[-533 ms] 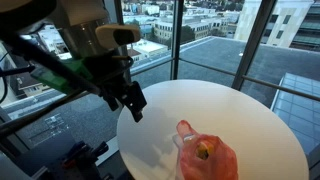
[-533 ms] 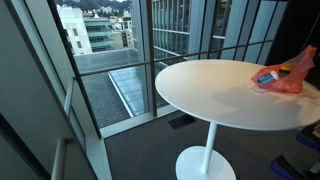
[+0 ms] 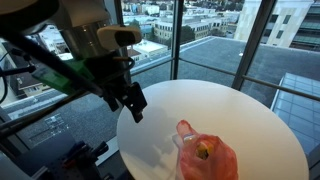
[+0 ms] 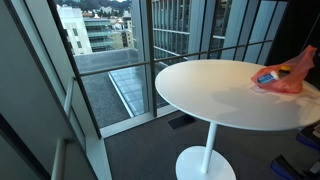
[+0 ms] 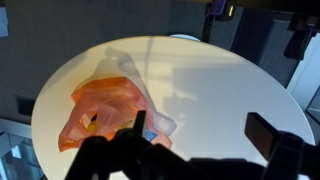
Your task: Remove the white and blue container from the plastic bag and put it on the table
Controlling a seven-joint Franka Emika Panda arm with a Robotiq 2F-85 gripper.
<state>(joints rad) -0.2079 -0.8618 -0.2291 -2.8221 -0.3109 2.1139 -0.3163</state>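
Observation:
A translucent orange-pink plastic bag (image 3: 205, 153) lies on the round white table (image 3: 250, 115). It also shows in an exterior view (image 4: 283, 77) and in the wrist view (image 5: 105, 110). Inside it a white and blue container (image 4: 266, 75) shows through; a bit of its blue shows in the wrist view (image 5: 150, 133). My gripper (image 3: 132, 104) hangs open and empty above the table's edge, apart from the bag. In the wrist view the gripper (image 5: 200, 130) has its dark fingers spread wide, one finger (image 5: 140, 122) overlapping the bag only in view.
The table stands on a white pedestal (image 4: 207, 150) beside floor-to-ceiling windows with dark frames (image 4: 143, 50). City buildings show outside. The table's edge lies right below my gripper.

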